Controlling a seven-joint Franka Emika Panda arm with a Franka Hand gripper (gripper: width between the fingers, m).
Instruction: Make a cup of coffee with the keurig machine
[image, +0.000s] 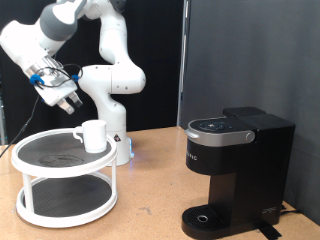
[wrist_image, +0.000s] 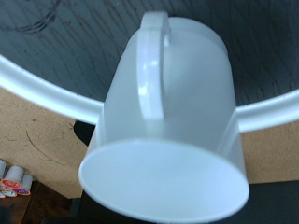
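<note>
The white cup (image: 93, 135) stands on the top tier of a white two-tier round stand (image: 30, 150), near the edge on the exterior view's right. In the wrist view the cup (wrist_image: 168, 121) fills the frame, with its handle (wrist_image: 152, 65) facing the camera and its near end open. My gripper (image: 68, 103) hangs in the air above the cup, towards the exterior view's left, apart from it and holding nothing. Its fingers do not show in the wrist view. The black keurig machine (image: 235, 165) stands on the exterior view's right with its lid down and its round drip base (image: 205, 218) bare.
The stand's lower tier (image: 65, 205) rests on the brown tabletop (image: 150, 200). The robot's white base (image: 115, 125) stands just behind the stand. A dark curtain hangs behind the keurig. A small colourful object (wrist_image: 11, 182) lies on the table at the wrist view's edge.
</note>
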